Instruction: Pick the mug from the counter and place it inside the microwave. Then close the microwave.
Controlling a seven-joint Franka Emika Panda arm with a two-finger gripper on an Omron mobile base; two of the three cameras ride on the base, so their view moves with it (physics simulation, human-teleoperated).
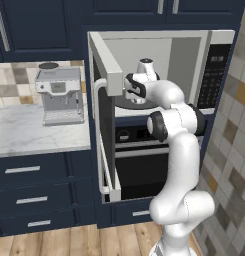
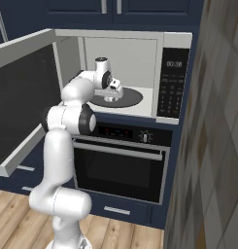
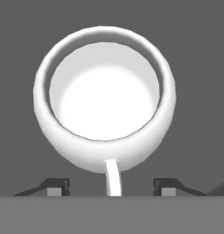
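Observation:
The white mug [image 3: 104, 98] stands upright on the dark turntable [image 2: 132, 97] inside the microwave [image 2: 171, 82], seen from straight above in the hand view. Its thin handle [image 3: 112, 179] points toward the hand and lies between the two fingertips [image 3: 56, 185] without touching either. My gripper [image 3: 112, 186] is open directly above the mug, reaching into the microwave cavity [image 1: 136, 95] [image 2: 112, 93]. In both base views the hand hides the mug. The microwave door [image 1: 105, 60] is swung wide open to the left. The marble counter [image 1: 24, 132] lies left of it.
A silver coffee machine [image 1: 61, 95] stands on the counter. Below the microwave is a black oven [image 2: 120, 163] with a horizontal handle. The open door [image 2: 23, 102] juts out beside my arm. A tiled wall [image 2: 217, 146] closes the right side.

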